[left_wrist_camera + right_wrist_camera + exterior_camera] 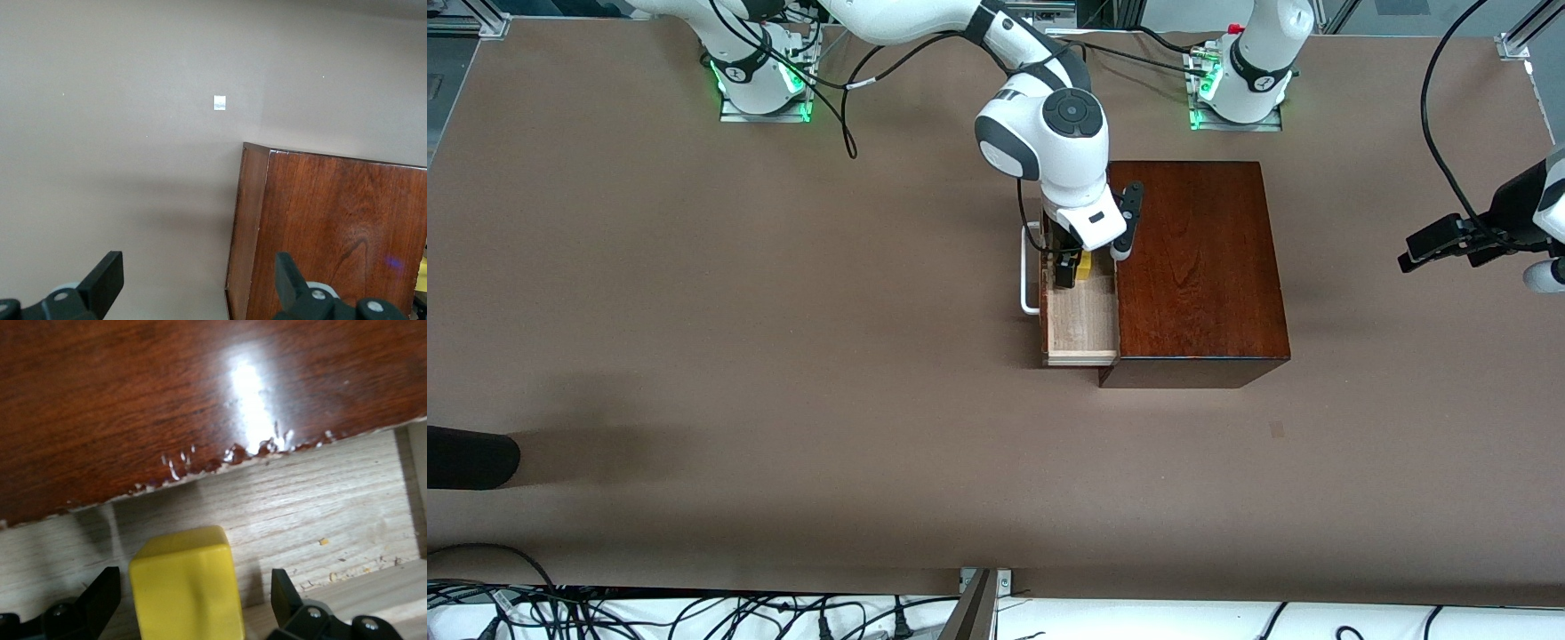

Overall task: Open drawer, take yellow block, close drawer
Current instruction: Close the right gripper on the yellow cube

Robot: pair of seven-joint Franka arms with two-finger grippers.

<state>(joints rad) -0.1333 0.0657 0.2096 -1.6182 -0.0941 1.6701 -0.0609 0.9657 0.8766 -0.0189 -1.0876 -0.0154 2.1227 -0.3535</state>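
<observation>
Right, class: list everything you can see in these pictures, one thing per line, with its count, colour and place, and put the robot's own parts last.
Table: one, brown, under everything.
Wooden box: one, dark reddish-brown, on the table, toward the left arm's end.
Drawer: one, pale wood inside, pulled open from the box toward the right arm's end.
Handle: one, white bar, on the drawer front.
Yellow block: one, yellow, in the drawer.
White mark: one, on the table.
Dark object: one, black, at the table edge at the right arm's end.
Right end effector: in the drawer, fingers open either side of the block.
Left end effector: open, waiting above the table beside the box.
</observation>
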